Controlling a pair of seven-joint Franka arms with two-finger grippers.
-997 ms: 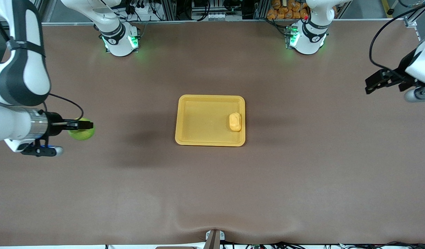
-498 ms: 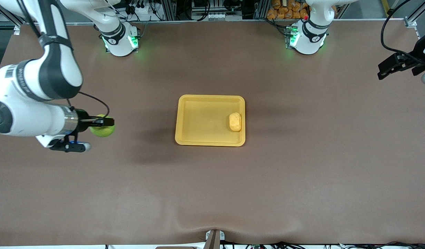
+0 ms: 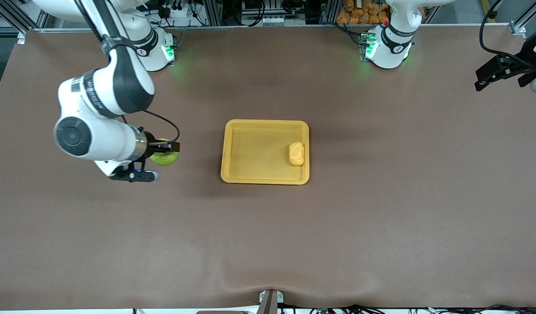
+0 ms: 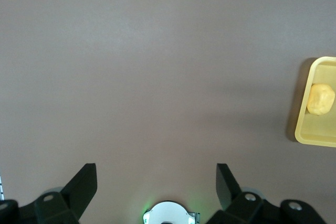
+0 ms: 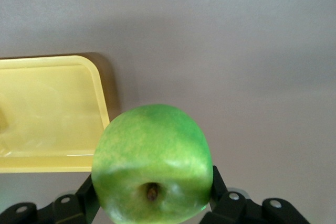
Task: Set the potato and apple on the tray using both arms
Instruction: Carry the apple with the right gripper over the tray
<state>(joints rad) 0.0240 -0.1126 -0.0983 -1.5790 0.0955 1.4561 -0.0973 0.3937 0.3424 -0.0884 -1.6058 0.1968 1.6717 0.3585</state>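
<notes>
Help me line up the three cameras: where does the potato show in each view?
Front view: the potato lies in the tray, at the side toward the left arm's end of the table.
Left wrist view: the potato shows at the picture's edge, on the tray.
Right wrist view: not visible.
Shared landmark: the tray.

We see the apple (image 3: 165,158) only partly in the front view, its nine-o'clock side covered by the right gripper (image 3: 167,147). The left gripper (image 3: 490,78) sits at three o'clock, its arm cut by the edge.
</notes>
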